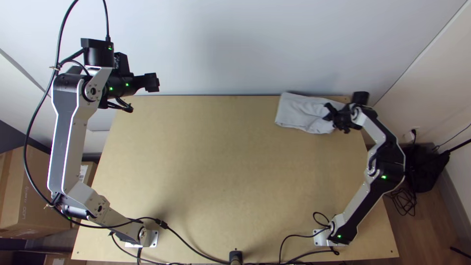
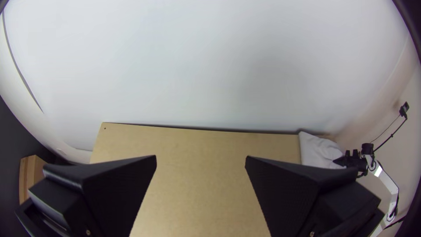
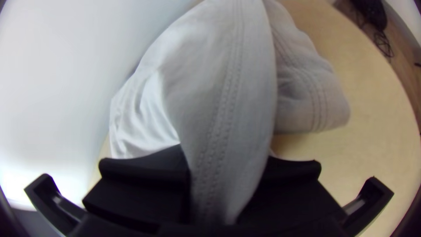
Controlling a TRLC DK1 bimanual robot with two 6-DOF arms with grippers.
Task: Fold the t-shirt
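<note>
At the upper left in the top view, my left gripper (image 1: pixel 153 82) is held up beyond the table's far left corner. In the left wrist view that gripper (image 2: pixel 201 159) stands open with nothing between its fingers. The pale grey t-shirt (image 1: pixel 300 113) lies in a compact folded bundle at the far right corner. At the bundle's right end is my right gripper (image 1: pixel 334 117). In the right wrist view, a stitched, bulging layer of the t-shirt (image 3: pixel 228 87) runs down between the fingers of the right gripper (image 3: pixel 219 188), which is shut on it and partly covered.
The wooden table (image 1: pixel 206 162) has bare surface across its middle and left. A white wall (image 1: pixel 221 44) rises along the far edge, close behind the cloth. Black cables (image 1: pixel 189 243) lie along the near edge between the arm bases.
</note>
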